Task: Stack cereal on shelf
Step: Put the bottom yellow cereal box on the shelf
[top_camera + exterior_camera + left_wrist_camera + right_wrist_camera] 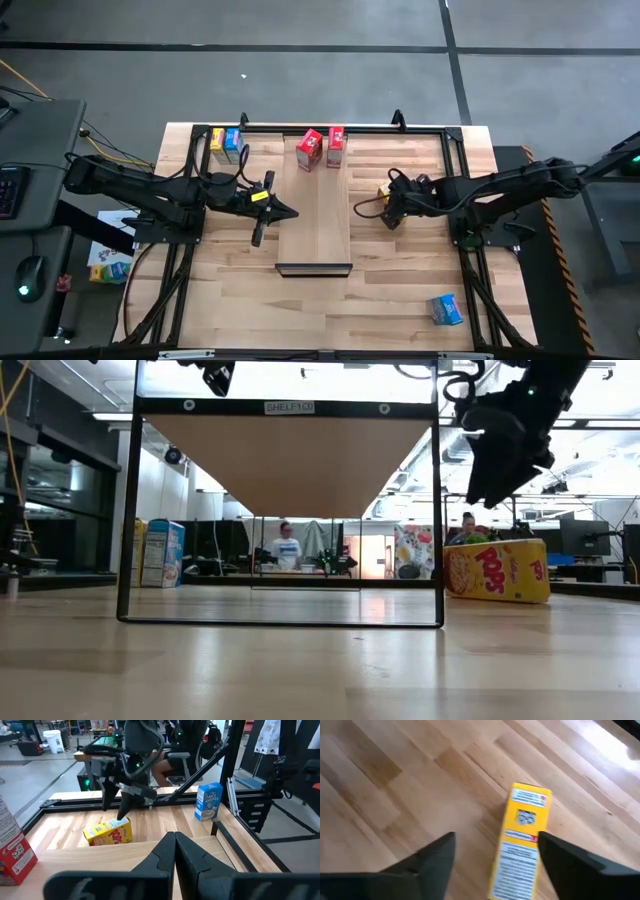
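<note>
While the right gripper stands open, empty, above the lying yellow box, two red cereal boxes rest on the shelf; more stacking remains. Left gripper closed, empty.

Overhead looks straight down, low looks level across the table, and both wrists share the yellow box, only the right one closely.

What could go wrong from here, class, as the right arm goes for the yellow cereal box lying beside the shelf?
1. The yellow box lies flat and off-centre between the open right end effector, nearer one finger; closing could push it askew.
2. The shelf edge is close by, so a nudged box could hit it.
3. The shut left end effector waits at the shelf's other side, so the arms could crowd each other.
</note>
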`<state>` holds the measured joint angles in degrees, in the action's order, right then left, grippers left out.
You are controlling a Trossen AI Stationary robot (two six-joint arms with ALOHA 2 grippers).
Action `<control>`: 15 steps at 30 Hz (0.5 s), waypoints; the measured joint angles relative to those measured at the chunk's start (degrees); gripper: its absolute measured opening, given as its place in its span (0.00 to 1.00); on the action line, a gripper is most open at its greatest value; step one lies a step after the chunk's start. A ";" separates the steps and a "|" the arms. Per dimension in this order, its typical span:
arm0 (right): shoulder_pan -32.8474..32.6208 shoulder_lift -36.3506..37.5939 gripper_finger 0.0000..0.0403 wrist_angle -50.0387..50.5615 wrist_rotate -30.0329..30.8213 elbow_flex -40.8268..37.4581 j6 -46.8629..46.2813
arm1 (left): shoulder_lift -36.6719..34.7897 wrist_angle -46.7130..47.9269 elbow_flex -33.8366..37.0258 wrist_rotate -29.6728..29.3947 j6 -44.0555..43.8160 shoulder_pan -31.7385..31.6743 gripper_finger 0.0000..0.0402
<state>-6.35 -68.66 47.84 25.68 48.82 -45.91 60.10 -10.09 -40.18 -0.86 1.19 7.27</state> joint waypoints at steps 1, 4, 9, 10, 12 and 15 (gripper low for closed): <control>0.00 -0.18 0.73 0.46 0.12 0.02 0.14 | 0.00 -0.07 0.00 0.00 -0.01 0.00 0.00; 0.00 -0.38 0.83 3.99 0.93 0.02 -1.77 | 0.00 -0.03 0.00 0.00 -0.02 0.00 0.00; 0.00 -1.59 0.93 10.20 1.01 0.02 -7.89 | 0.00 -0.02 0.00 0.00 -0.04 0.00 0.00; 0.00 -2.11 0.94 10.22 1.04 -0.08 -8.73 | 0.00 0.00 0.00 0.00 -0.03 0.00 0.00; 0.00 -2.76 0.95 8.18 0.64 -1.16 -9.55 | 0.00 0.00 0.00 0.00 -0.04 0.00 0.00; 0.00 -4.24 0.95 4.02 -1.90 -3.42 -9.26 | 0.00 0.07 0.00 0.00 -0.04 0.00 0.00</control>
<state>-6.35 -72.89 51.86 23.79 45.40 -55.16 60.10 -10.02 -40.18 -0.86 1.15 7.27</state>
